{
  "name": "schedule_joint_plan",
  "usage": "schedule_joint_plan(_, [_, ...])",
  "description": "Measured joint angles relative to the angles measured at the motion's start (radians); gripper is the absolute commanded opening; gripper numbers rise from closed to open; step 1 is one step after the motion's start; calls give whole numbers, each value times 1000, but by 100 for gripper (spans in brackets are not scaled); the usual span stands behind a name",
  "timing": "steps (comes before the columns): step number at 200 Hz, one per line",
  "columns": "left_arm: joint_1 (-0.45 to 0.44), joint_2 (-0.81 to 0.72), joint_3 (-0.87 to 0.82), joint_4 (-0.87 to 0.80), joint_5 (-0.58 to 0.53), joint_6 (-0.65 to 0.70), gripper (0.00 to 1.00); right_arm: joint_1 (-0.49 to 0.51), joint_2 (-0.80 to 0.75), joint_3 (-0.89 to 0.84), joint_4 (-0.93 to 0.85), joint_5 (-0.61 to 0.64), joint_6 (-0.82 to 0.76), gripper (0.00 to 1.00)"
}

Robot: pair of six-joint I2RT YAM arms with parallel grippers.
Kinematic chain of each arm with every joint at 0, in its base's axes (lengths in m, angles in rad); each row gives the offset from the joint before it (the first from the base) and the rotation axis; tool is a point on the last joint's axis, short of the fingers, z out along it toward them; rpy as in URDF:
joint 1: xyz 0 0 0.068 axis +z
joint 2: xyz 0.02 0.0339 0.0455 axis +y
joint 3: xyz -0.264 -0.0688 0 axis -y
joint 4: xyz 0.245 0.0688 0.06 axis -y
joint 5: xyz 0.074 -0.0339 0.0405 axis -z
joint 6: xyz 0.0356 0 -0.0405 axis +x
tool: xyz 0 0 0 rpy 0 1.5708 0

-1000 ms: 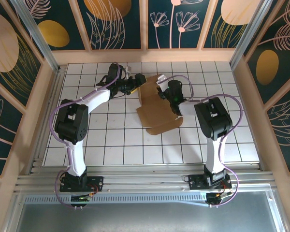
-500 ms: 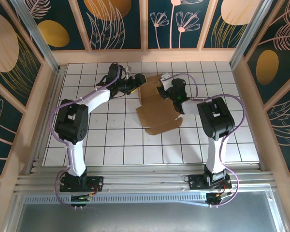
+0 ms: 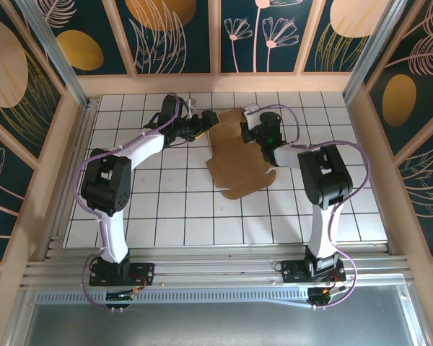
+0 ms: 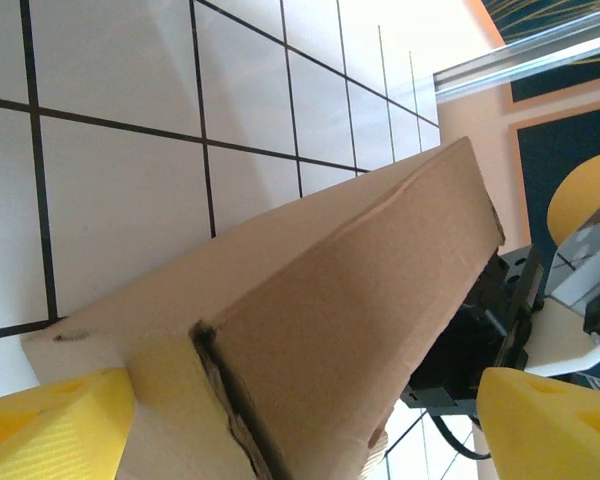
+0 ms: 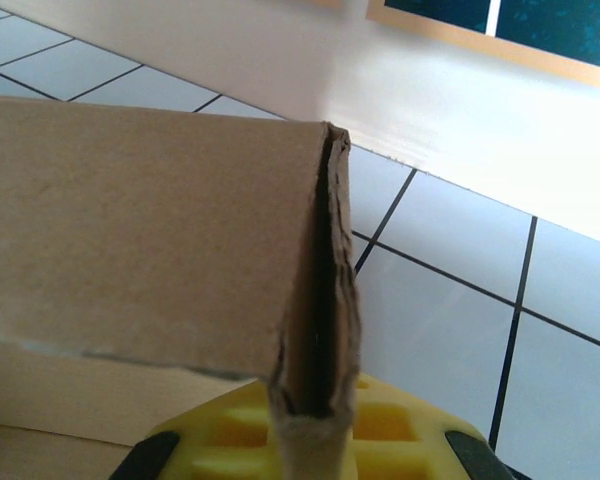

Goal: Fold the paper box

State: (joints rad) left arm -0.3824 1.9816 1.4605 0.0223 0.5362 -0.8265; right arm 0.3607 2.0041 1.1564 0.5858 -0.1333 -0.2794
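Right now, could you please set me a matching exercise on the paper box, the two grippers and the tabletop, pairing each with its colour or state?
1. paper box
2. left gripper
3. right gripper
4. tabletop

A. white tiles, dark lines
B. yellow fingers wide apart, cardboard between
C. brown, partly folded
D. closed on a doubled flap

Pairs: 1-C, 2-B, 3-D, 4-A

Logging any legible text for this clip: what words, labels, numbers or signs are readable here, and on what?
None can be read.
The paper box is plain brown cardboard, unprinted in the top view and in both wrist views.
The wall panels carry only leaf and flower drawings, no letters.
The tiled table bears only grid lines.
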Motion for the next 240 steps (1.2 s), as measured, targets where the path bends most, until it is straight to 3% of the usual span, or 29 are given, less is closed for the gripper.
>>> schedule_joint_plan(27, [-5, -90, -29, -15, -77, 54, 99, 8, -36, 0, -76, 0, -57, 0])
schedule_joint_plan(48, [-6, -225, -69, -27, -150, 122, 99, 14, -98, 35, -208, 30, -197, 0])
schedule_joint_plan(88, [-6, -685, -362, 80, -338, 288, 99, 61, -269, 55, -450, 243, -777, 0])
schedule_joint_plan(105, [-6, -860, -482, 134, -416, 366, 99, 101, -330, 43, -563, 317, -986, 0])
schedule_joint_plan(129, [-6, -1012, -608, 179, -496, 473, 99, 176, -401, -50, -644, 323, -1209, 0])
schedule_joint_plan(166, [-6, -1117, -789, 227, -467, 617, 99, 373, -412, -150, -753, 324, -1413, 1])
schedule_joint_plan(199, [-6, -1180, -895, 244, -359, 688, 99, 510, -392, -151, -830, 324, -1461, 24])
schedule_joint_plan(219, [-6, -1204, -895, 241, -296, 735, 99, 562, -365, -143, -882, 335, -1440, 33])
schedule_joint_plan(229, [-6, -1219, -895, 237, -266, 757, 99, 578, -348, -127, -918, 340, -1426, 61])
schedule_joint_plan(240, [-6, -1233, -895, 235, -235, 777, 99, 589, -340, -107, -960, 347, -1413, 65])
